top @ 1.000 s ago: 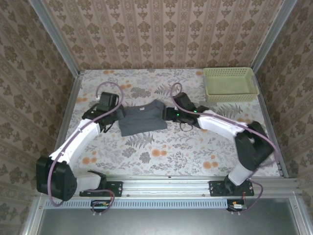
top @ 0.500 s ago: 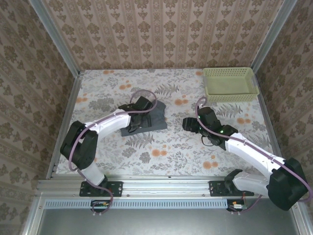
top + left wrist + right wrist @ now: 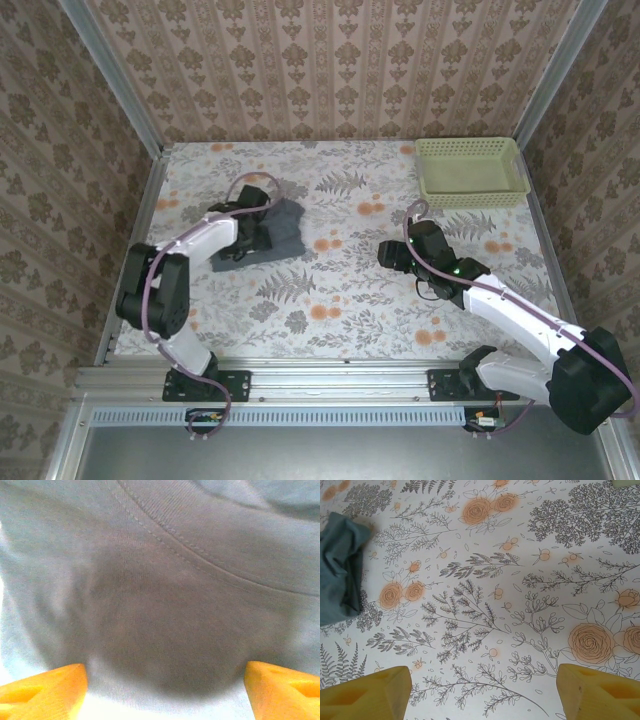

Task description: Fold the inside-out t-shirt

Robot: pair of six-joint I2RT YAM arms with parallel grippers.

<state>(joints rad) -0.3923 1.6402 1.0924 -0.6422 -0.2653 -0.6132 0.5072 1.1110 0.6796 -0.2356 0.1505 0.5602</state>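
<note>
T-shirt (image 3: 283, 228) sits bunched at far left, your left gripper (image 3: 250, 235) spread wide over it, holding nothing. Right gripper (image 3: 385, 253) gapes empty above the table (image 3: 330, 290).

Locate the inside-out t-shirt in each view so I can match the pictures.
Top external: the t-shirt lies left of centre.
Left wrist: the t-shirt close up, collar seam curving across the top.
Right wrist: the t-shirt bunched at the left edge.
Shared landmark: the floral tablecloth under it.

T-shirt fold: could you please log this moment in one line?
t-shirt: folded | left gripper: open at t-shirt | right gripper: open, empty
</note>
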